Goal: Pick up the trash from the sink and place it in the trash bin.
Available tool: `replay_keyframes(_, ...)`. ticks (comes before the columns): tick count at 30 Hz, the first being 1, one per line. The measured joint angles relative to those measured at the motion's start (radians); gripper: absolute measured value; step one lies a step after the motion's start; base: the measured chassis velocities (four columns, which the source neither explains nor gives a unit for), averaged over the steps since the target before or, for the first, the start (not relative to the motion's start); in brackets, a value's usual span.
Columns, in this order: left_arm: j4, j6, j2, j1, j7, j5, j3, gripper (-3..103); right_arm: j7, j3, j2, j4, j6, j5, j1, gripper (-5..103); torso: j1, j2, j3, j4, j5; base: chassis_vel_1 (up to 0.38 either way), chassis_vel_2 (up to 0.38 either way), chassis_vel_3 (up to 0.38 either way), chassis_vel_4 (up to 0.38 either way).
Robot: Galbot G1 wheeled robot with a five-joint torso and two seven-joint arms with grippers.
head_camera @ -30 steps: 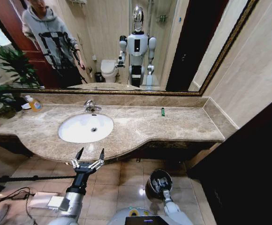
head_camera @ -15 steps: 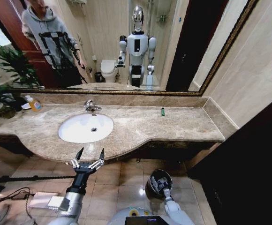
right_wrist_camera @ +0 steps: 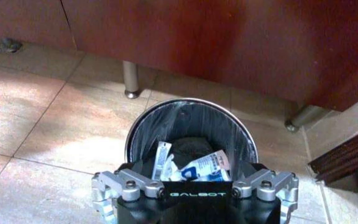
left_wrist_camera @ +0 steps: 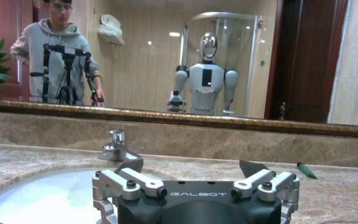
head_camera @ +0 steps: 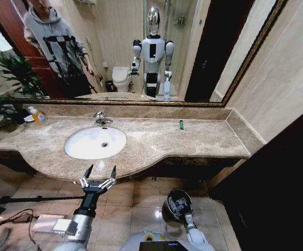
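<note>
**Bin loaded, one green bottle stranded**

White wrappers & tubes (right_wrist_camera: 195, 168) lie inside glossy black round trash bin (right_wrist_camera: 190, 135) on floor tiles. Right gripper (head_camera: 179, 207) over its mouth; fingers open. White oval sink (head_camera: 95, 142) looks empty. Left gripper (head_camera: 98, 175) hovers before counter edge, fingers apart. Risk: tiny green bottle (head_camera: 181, 124) sits on marble counter (head_camera: 204, 138), well apart from basin, so may get skipped.

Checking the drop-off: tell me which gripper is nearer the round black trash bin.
Right. The right gripper hangs directly over the round black trash bin; the left gripper sits open by the marble counter edge.
</note>
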State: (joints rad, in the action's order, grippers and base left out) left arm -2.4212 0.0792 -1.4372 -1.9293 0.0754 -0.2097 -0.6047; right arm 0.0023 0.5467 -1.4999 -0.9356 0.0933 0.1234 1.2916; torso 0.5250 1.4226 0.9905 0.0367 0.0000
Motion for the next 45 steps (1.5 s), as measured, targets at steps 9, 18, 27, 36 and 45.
replay_keyframes(9,0.0,0.0,0.0,0.0,0.0,0.0,0.0,100,0.021,0.011,0.004,-0.206,-0.003,-0.072,0.122,100,0.0,0.0,0.0,0.0001,0.0002,0.0,0.0,0.0,0.0)
replay_keyframes(18,0.0,0.0,0.0,0.0,0.0,0.0,0.0,100,0.138,0.027,-0.018,-0.625,0.139,-0.137,0.341,100,0.0,0.0,0.0,0.0002,0.0,0.0,0.0,0.0,0.0)
replay_keyframes(27,0.0,0.0,0.0,0.0,0.0,0.0,0.0,100,0.191,0.017,-0.054,-0.884,0.196,-0.078,0.482,100,0.0,0.0,0.0,0.0,-0.0001,0.0,0.0,0.0,0.0)
replay_keyframes(36,0.0,0.0,0.0,0.0,0.0,0.0,0.0,100,0.197,0.033,-0.036,-1.112,0.152,-0.11,0.482,100,0.0,0.0,0.0,0.0,0.0,0.0,0.0,0.0,0.0)
replay_keyframes(45,0.0,0.0,0.0,0.0,0.0,0.0,0.0,100,0.167,0.036,0.013,-1.193,0.045,-0.134,0.333,100,0.0,0.0,0.0,0.0002,0.0,0.0,0.0,0.0,0.0)
